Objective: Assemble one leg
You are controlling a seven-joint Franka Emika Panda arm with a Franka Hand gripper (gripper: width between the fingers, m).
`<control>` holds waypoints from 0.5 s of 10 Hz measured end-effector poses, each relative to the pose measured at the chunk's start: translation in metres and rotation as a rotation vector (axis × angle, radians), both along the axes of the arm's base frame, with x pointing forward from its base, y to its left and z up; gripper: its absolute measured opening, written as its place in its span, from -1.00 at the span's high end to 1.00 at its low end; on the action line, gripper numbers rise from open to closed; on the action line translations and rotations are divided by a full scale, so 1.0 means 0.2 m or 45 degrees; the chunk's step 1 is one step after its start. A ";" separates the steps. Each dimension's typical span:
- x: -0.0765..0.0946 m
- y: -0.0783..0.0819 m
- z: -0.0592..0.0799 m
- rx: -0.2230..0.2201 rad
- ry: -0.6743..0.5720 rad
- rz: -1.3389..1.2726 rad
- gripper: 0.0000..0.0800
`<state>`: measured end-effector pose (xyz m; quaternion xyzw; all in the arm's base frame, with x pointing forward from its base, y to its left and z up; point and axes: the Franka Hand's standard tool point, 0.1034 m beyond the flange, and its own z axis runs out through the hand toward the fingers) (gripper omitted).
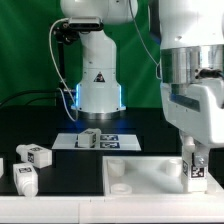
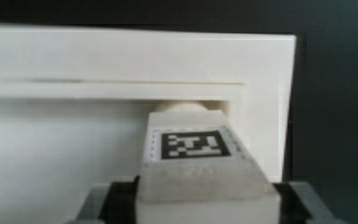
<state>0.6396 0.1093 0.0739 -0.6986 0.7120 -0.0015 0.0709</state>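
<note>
Reaching straight down, fingers (image 2: 194,205) clamping the leg (image 2: 197,150), upright on slab (image 1: 140,178) corner.

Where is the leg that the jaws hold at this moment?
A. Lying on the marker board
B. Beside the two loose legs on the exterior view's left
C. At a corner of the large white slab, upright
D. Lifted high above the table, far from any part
C: the gripper holds the leg upright at the corner of the large white slab; the wrist view shows its tip against the slab.

backdrop: green curtain (image 1: 30,60) behind the far edge | bench (image 1: 60,190): black top | light: bright, even, overhead
</note>
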 end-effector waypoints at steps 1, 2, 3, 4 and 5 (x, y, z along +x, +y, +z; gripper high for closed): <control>0.00 0.00 0.00 -0.002 0.001 0.005 0.09; 0.00 0.00 -0.01 -0.023 -0.006 0.127 0.09; 0.00 0.01 -0.01 -0.062 -0.029 0.408 -0.30; 0.02 0.01 0.00 -0.083 -0.061 0.693 -0.52; 0.01 0.04 0.00 -0.075 -0.054 0.842 -0.59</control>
